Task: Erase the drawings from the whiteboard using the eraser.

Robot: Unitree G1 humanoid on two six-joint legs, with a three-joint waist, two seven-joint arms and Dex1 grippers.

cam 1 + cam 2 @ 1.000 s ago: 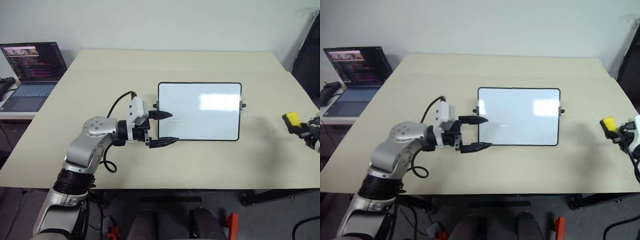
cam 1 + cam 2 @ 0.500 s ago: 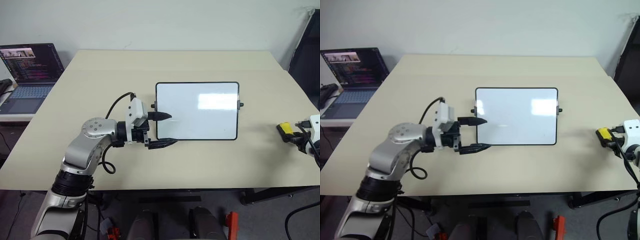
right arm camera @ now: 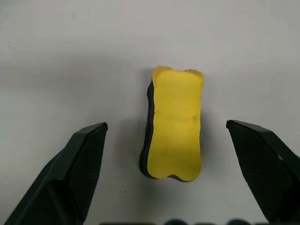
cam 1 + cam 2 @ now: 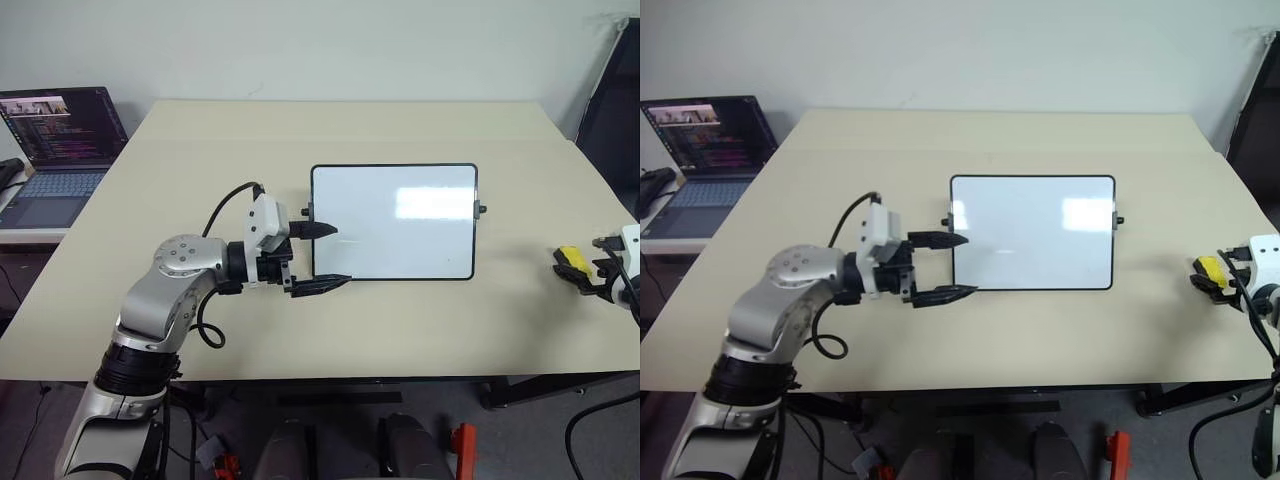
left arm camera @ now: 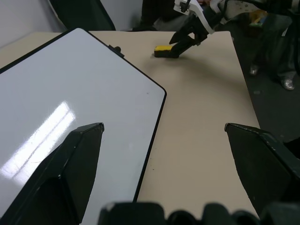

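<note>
Nearest the robot, the left tool (image 4: 318, 258) hangs with its two black fingers spread wide at the short left edge of the glossy white, black-framed rectangular whiteboard (image 4: 393, 221), one finger over the board's corner and one just off its near edge, gripping nothing. It looks placed there to steady the board, though contact cannot be told from these views.

Well off to the right of the whiteboard, near the edge of the pale beige bench (image 4: 250, 140), the small bright yellow oblong eraser (image 3: 175, 123) with its dark underside lies flat on the surface. The right tool (image 3: 168, 164) sits over it with both fingers parted wide on either side, touching neither flank, so the eraser is free, not gripped.

The whiteboard's face shows only glare; no blue drawings can be made out on it, so the wiping looks done and the eraser set aside.

Farthest from the whiteboard, back-left, an open dark laptop (image 4: 62, 140) glows on a side table.
</note>
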